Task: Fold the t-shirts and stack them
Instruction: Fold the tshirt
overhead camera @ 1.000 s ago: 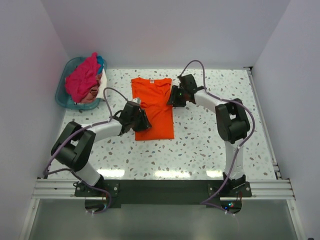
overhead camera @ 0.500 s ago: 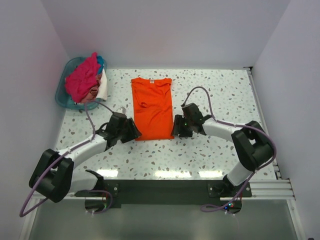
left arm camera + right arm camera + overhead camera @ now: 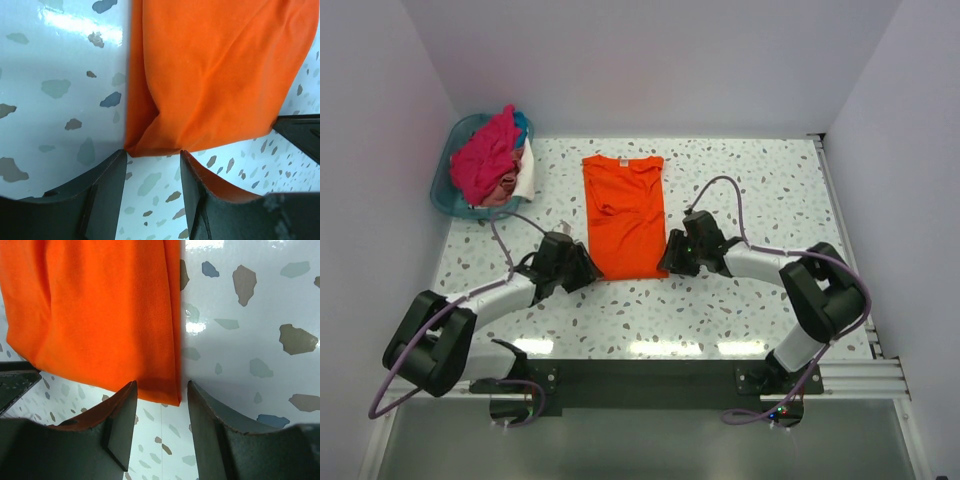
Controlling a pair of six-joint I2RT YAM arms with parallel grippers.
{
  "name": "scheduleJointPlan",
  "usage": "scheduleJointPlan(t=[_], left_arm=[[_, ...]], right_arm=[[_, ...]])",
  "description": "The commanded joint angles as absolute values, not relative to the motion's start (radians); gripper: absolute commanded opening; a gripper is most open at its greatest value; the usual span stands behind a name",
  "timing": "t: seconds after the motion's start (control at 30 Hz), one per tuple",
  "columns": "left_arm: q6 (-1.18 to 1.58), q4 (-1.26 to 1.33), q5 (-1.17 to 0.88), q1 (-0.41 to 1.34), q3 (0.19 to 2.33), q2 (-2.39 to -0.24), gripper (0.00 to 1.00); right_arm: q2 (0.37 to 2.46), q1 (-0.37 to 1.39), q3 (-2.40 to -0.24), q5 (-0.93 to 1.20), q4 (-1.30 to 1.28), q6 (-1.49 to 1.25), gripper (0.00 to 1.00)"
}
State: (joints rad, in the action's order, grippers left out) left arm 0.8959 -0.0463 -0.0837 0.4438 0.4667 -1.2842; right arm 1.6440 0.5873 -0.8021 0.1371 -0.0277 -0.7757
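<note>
Table [image 3: 770, 190]: white, speckled; bearing everything listed below

Left arm [image 3: 495, 295] and right arm [image 3: 760, 262]: stretched low over the table, converging from either side on the near end of the spread shirt

Orange t-shirt [image 3: 625, 215]: flat at mid-table, sleeves not showing, sides apparently folded in to a narrow oblong; long axis running away from the arm bases, collar at the far end, hem at the near end, closest to the jaws

Teal basket [image 3: 442, 195]: far-left corner, well apart from the orange shirt; heaped with the remaining t-shirts [image 3: 485, 160], magenta uppermost, a little blue and white showing beside it

Left jaws: spread, pinching nothing; near-left hem corner [image 3: 132, 149] just ahead of the gap; nearer arm for that corner

Right jaws: spread likewise, empty; near-right hem corner [image 3: 172, 399] just ahead of the gap; nearer arm for that corner

Coming move, as judged: closing on both hem corners, then carrying the hem along the long axis toward the collar

Change against one second back: left jaws then halfway up the shirt's left edge, right jaws up by the right shoulder; now both down at the hem; against half a second back, both slightly closer in to the corners, shirt unmoved
</note>
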Motion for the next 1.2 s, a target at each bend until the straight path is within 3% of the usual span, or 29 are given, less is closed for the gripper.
scheduleJointPlan(t=[0.0, 0.17, 0.27, 0.3, 0.4, 0.67, 0.9, 1.17], left_arm=[[0.91, 0.028, -0.054, 0.434, 0.457, -1.334, 0.52], [0.897, 0.072, -0.04, 0.433, 0.46, -1.419, 0.46], [0.887, 0.097, -0.038, 0.433, 0.472, -1.442, 0.33], [0.882, 0.097, -0.047, 0.433, 0.477, -1.445, 0.22], [0.862, 0.063, -0.067, 0.434, 0.471, -1.425, 0.01], [0.834, -0.156, -0.083, 0.472, 0.384, -1.136, 0.0], [0.896, -0.36, -0.126, 0.537, 0.284, -0.833, 0.0], [0.917, -0.529, -0.109, 0.569, 0.42, -0.721, 0.0]], right_arm=[[1.663, 0.6, -0.782, 0.094, -0.005, -0.801, 0.47], [1.697, 0.604, -0.802, 0.104, -0.005, -0.793, 0.3], [1.7, 0.604, -0.815, 0.104, -0.017, -0.778, 0.2], [1.698, 0.606, -0.816, 0.104, -0.02, -0.77, 0.14], [1.672, 0.604, -0.815, 0.106, -0.043, -0.753, 0.03], [1.467, 0.641, -0.695, 0.141, -0.139, -0.709, 0.0], [1.211, 0.784, -0.529, 0.1, -0.202, -0.776, 0.0], [1.068, 0.87, -0.581, 0.052, -0.336, -0.801, 0.0]])
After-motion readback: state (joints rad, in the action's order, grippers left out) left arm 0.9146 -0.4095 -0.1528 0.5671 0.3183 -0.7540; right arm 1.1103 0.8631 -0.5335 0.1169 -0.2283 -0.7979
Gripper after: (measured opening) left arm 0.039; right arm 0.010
